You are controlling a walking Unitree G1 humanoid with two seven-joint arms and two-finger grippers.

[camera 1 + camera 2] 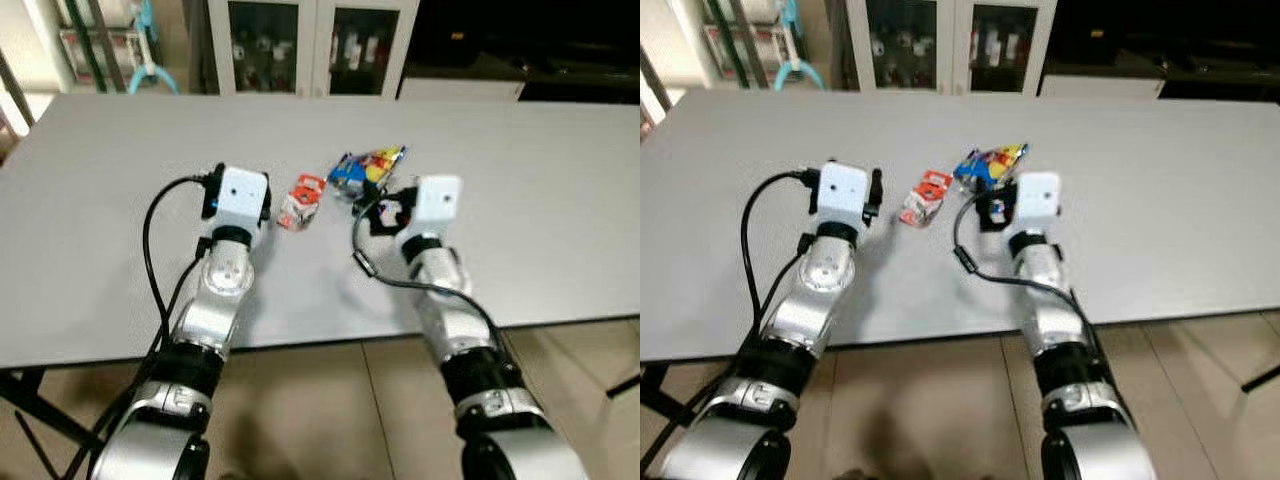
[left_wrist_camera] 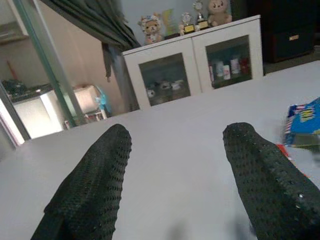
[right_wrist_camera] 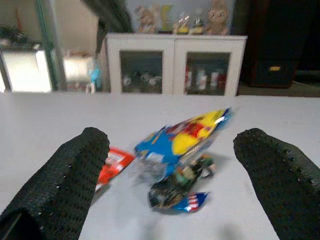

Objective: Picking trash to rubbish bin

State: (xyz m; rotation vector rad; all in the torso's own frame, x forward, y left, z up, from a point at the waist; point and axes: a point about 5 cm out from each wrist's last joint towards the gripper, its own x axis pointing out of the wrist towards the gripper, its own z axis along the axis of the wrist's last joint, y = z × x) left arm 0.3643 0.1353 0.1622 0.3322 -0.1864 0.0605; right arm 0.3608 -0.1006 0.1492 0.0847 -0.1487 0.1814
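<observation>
The grey table [image 1: 560,210] runs wide to both sides, its near edge crossing just under the robot's forearms and its far edge lying before a white glass-door cabinet [image 1: 312,45]; broad bare surface lies left of the left arm, right of the right arm and beyond the trash. Tiled floor [image 1: 330,400] shows below the near edge, with a dark table leg [image 1: 40,415] at the lower left. Three pieces of trash sit near the middle of the table, between and just ahead of the two arms. The blue and yellow snack wrapper [image 1: 367,168] is crumpled, its long axis slanting from a blue end nearer the left arm to a pointed yellow tip farther off to the right; in the right wrist view a separate, darker crumpled wrapper lies closest to the camera. The small red and white packet [image 1: 301,202] lies just beside it on the left, near but seemingly not touching, its long axis running roughly away from the robot. The right tool [image 3: 170,175] is over the table with its fingers [image 3: 75,175] spread wide, the wrappers lying ahead in the gap between them, untouched. The left tool [image 2: 175,180] is likewise spread open over bare table, the packet and wrappers off to its right side.
</observation>
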